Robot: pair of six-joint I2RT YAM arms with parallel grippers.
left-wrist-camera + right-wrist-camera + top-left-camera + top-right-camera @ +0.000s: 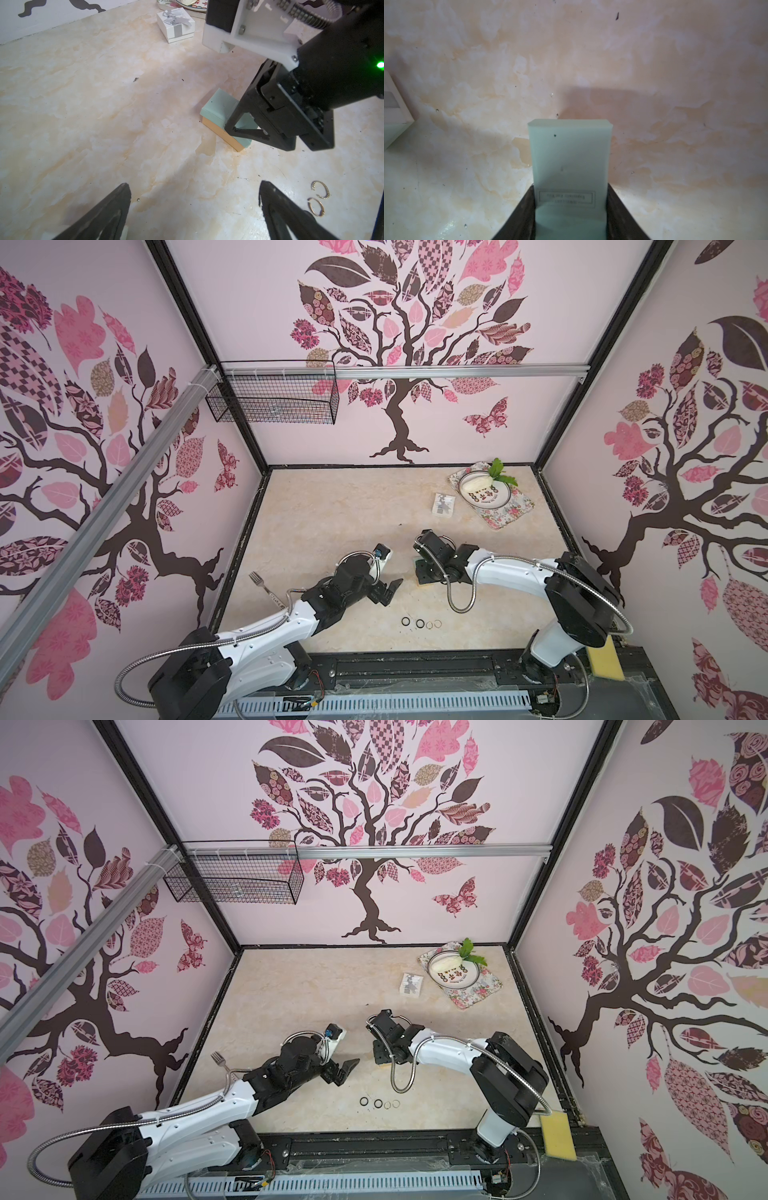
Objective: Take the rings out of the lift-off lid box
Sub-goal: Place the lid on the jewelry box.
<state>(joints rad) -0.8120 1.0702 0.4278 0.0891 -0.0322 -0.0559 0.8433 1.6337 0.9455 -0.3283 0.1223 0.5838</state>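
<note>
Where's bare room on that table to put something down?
Biggest bare patch: far-left table, between back wall, white bow box and fork. Crowded: middle around the mint-lidded box, front by the rings, far-right floral tray.

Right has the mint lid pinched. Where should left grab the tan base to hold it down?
Take the tan base by the thin strip showing under the mint lid, at the end away from the right gripper. Bring the open left gripper in low, along the table, pinching across the narrow width; any higher would probably clamp the lid too.
</note>
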